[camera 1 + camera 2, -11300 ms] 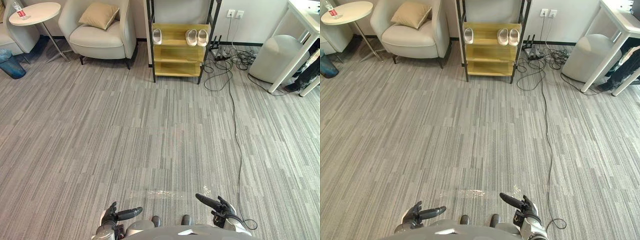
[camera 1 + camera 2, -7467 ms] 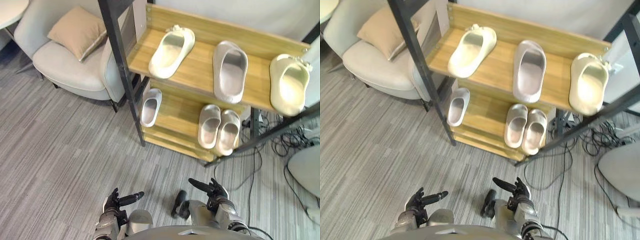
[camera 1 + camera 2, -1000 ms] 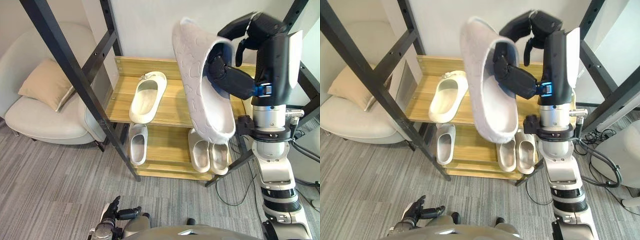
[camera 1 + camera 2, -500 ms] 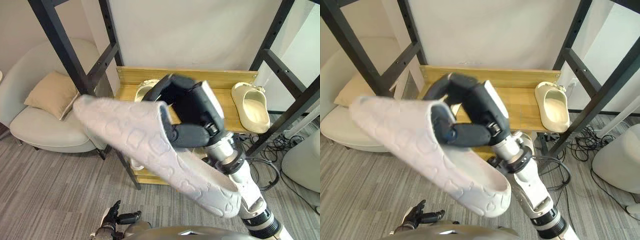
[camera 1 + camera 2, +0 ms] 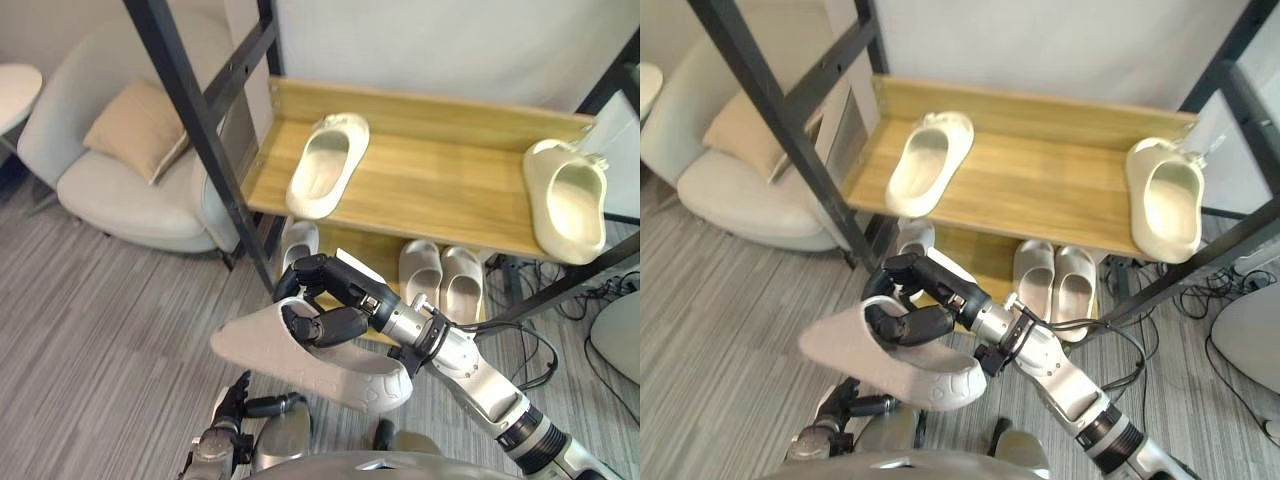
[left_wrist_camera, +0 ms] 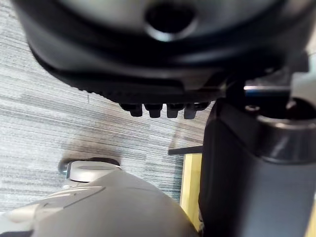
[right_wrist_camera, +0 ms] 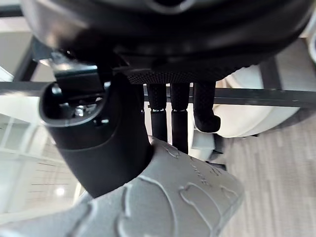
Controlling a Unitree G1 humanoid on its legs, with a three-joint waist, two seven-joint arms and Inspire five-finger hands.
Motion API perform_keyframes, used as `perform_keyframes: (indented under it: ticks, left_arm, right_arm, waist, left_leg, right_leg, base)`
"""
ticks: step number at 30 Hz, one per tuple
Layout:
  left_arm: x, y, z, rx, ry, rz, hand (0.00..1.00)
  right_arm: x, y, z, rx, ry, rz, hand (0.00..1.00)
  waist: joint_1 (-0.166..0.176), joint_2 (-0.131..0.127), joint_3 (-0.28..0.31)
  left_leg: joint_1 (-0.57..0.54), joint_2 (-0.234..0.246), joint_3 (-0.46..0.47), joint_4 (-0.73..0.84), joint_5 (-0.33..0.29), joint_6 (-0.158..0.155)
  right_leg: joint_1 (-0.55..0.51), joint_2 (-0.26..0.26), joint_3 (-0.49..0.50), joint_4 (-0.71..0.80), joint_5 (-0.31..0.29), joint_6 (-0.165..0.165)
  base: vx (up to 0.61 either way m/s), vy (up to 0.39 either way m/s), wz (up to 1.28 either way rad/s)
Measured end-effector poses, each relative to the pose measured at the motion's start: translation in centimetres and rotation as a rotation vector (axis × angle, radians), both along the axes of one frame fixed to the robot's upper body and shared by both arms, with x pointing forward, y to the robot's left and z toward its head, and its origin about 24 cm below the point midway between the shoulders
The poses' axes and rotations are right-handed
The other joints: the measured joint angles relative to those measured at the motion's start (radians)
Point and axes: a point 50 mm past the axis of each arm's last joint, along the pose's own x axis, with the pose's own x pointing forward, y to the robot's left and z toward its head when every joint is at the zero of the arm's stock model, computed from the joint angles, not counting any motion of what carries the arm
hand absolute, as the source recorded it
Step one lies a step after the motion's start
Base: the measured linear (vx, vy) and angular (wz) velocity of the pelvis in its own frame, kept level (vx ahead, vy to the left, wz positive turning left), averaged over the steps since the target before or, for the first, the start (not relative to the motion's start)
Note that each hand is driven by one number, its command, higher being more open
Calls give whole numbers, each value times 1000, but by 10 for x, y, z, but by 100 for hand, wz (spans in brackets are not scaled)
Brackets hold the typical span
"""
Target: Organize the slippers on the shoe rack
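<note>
Black post (image 5: pixel 195 120) apparently just beside slipper (image 5: pixel 300 370)

A pale armchair (image 5: pixel 128 207) with a tan cushion (image 5: pixel 135 130) stands on grey striped carpet (image 5: pixel 80 320).

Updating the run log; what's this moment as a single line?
right robot hand: shut on grey slipper, held before shoe rack | left robot hand: idle, low | top shelf: two cream slippers, apart

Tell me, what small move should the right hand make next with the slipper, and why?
Probably lower the pale slipper toward the lower shelf, beside the lone slipper there: the right hand grips it before the rack, and that slipper lacks a partner.
</note>
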Motion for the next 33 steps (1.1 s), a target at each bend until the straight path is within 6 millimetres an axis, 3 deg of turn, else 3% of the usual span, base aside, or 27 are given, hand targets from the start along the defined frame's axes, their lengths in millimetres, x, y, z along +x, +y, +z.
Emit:
perform_keyframes:
  ticks: [5,8,13,18,22,28,33]
  left_arm:
    - [21,-1,10,-55,-102,49,100]
    - [37,-1,20,-68,-179,69,100]
    - [61,-2,35,-88,-286,90,100]
    - [85,1,53,-92,-394,117,100]
    - [103,0,70,-102,-490,126,100]
    - [117,-6,86,-131,-577,138,100]
    - [121,-12,92,-168,-622,177,100]
  right_arm:
    - [19,-8,-3,-198,-172,-125,0]
    - [32,-19,6,-251,-280,-239,0]
    - [56,-38,43,-210,-458,-442,0]
    - [76,-51,95,-138,-689,-624,0]
    - [81,-64,126,-89,-834,-774,0]
    - [83,-61,144,-102,-957,-823,0]
    - [88,-56,174,-92,-1092,-883,0]
  waist:
    - [6,10,67]
    - [10,12,112]
    - [11,12,156]
    - [11,15,176]
    - [7,16,204]
    - [25,7,213]
    - [44,-2,218]
  left_leg:
    - [-151,2,-17,145,-42,-12]
    - [-248,7,-27,258,-83,-24]
    - [-420,19,-40,456,-157,-38]
    - [-596,43,-31,619,-216,-33]
    - [-720,39,-35,743,-253,-27]
    - [-830,20,-48,847,-273,-28]
    - [-890,3,-71,895,-274,-30]
  right_leg:
    - [-180,-26,-3,224,-92,-13]
    - [-286,-37,-3,364,-151,-23]
    - [-471,-51,0,588,-242,-33]
    - [-655,-99,-72,755,-266,-46]
    - [-772,-131,-70,873,-315,-62]
    - [-875,-166,-64,990,-356,-65]
    - [-915,-187,-80,1041,-373,-69]
  base:
    - [-152,-39,4]
    - [-94,-38,-3]
    - [-44,-45,-9]
    - [-24,11,-30]
    - [-92,25,-7]
    - [-78,16,8]
    - [-27,-10,11]
